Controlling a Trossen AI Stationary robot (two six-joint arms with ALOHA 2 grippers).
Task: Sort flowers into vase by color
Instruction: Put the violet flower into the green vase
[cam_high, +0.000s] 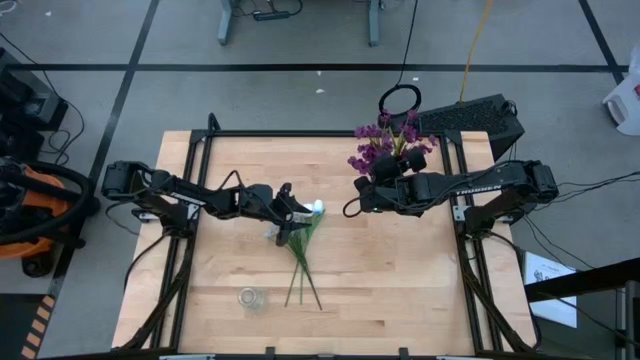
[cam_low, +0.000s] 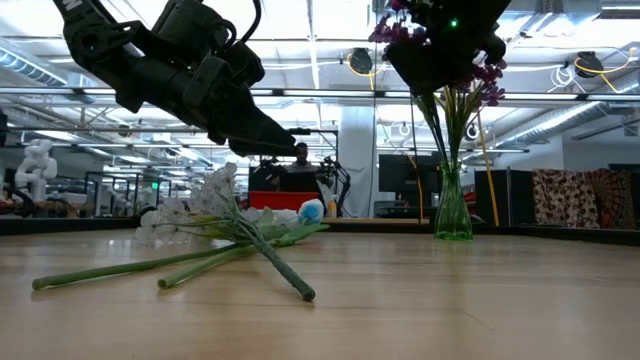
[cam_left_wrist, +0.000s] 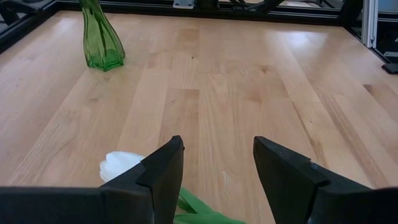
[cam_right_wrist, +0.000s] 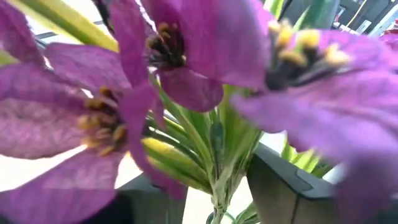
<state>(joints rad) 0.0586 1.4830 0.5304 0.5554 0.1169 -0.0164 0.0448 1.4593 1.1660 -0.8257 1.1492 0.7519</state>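
So the left gripper (cam_left_wrist: 214, 171) hangs half open right over the white bud (cam_left_wrist: 119, 165) in the flower pile mid-table. Right gripper (cam_high: 372, 192) is at the purple flowers (cam_high: 382, 143) in the green vase (cam_low: 452, 214); can't tell its fingers.

Two black jointed arms, black cables; right arm (cam_high: 470, 184) bears white lettering.
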